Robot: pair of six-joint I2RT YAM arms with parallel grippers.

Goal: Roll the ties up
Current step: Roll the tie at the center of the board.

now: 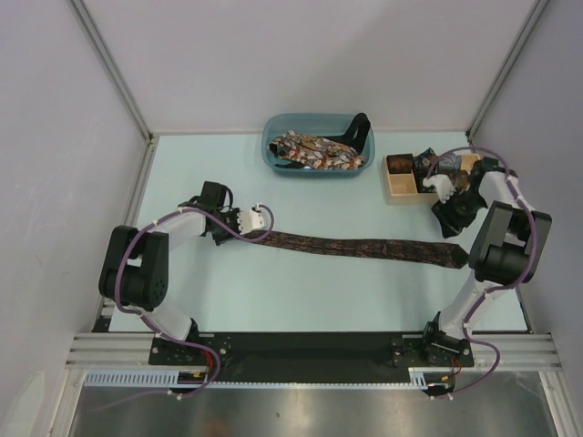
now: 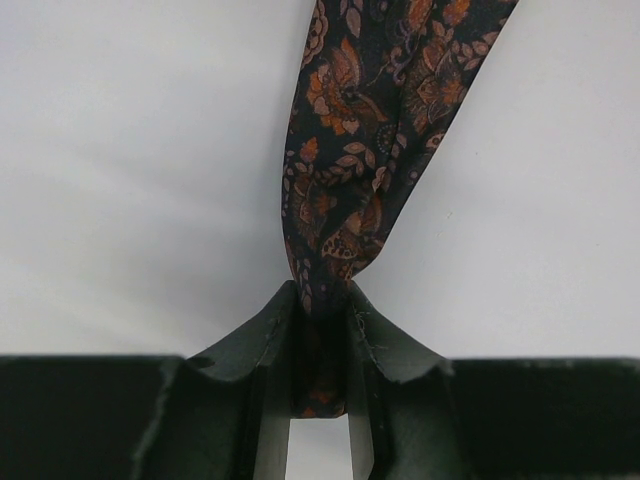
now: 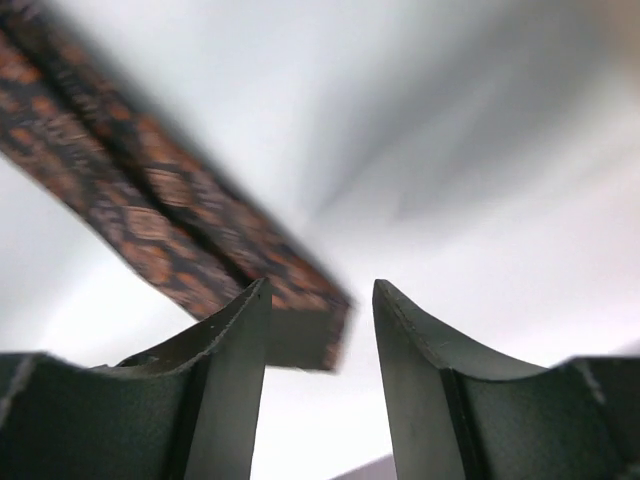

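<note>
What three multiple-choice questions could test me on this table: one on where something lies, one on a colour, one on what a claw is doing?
1. Where is the long tie?
A. Stretched across the table between the two arms
B. In the tub
C. Hanging off the table's edge

2. What colour is the tub holding the heap of ties?
A. Red
B. Blue
C. Yellow

3. What is the left gripper doing?
A. Hanging open and empty
B. Pinching one end of the long tie
C. Holding a cup

Answers:
1 A: the overhead view shows it running from one arm towards the other.
2 B: its rim and walls are blue.
3 B: the left wrist view shows patterned fabric squeezed between the closed fingers.
</note>
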